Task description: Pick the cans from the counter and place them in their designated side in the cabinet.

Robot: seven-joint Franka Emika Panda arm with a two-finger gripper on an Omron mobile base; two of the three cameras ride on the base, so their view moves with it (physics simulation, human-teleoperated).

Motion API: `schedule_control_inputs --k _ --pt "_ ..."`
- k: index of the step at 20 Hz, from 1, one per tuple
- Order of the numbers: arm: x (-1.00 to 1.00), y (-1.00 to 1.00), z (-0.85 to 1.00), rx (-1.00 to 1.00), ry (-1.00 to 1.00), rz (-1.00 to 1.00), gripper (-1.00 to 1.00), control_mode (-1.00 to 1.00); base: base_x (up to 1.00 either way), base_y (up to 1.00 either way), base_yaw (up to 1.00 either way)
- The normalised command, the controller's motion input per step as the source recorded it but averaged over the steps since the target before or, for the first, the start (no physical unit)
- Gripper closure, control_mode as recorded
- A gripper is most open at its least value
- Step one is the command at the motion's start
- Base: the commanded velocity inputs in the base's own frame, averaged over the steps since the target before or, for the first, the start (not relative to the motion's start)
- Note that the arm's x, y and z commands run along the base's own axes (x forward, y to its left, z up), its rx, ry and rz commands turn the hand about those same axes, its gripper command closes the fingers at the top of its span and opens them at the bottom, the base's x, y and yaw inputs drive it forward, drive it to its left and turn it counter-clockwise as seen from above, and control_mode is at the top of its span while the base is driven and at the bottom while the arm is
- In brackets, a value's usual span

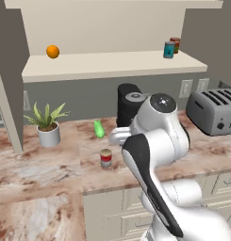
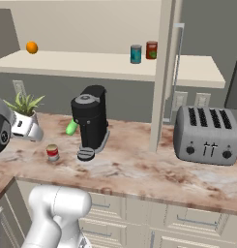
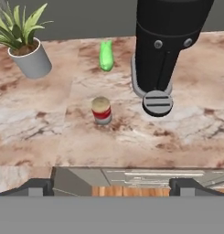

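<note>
Red can (image 1: 106, 158) with white band and pale top stands upright near the marbled worktop's (image 1: 37, 172) front edge. Teal-blue can (image 1: 169, 49) stands upright on the cabinet (image 1: 107, 66) shelf, right end.

The marbled counter (image 3: 35, 132) carried the red can (image 3: 101, 110) dead ahead of the gripper (image 3: 111, 188); beyond it lay a green bottle (image 3: 106, 55); a potted plant (image 3: 23, 43) far left; a coffee maker (image 3: 163, 50) right.

The cabinet (image 1: 107, 66) shelf held a teal can (image 1: 169, 49), a darker red can (image 1: 176, 44) and an orange (image 1: 53, 52).

Kitchen: marbled counter (image 2: 139, 169), toaster (image 2: 205, 135), coffee machine (image 2: 90, 121), wall cabinet (image 1: 112, 63).
</note>
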Motion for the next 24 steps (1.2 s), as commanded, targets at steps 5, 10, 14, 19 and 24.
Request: schedule_control_inputs --k 5,10,14,19,24 --pt "0.27 0.15 -0.15 0.00 0.00 0.00 -1.00 -1.00 0.00 0.00 0.00" --pt "0.32 0.08 -0.11 0.00 0.00 0.00 -1.00 -1.00 0.00 0.00 0.00" --pt "0.27 0.00 -0.05 0.02 0.06 0.03 -1.00 -1.00 0.00 0.00 0.00" --pt "0.23 0.00 -0.09 0.01 0.00 0.09 -1.00 -1.00 0.00 0.00 0.00" --pt "0.12 0.00 -0.20 0.00 -0.04 0.08 -1.00 -1.00 0.00 0.00 0.00"
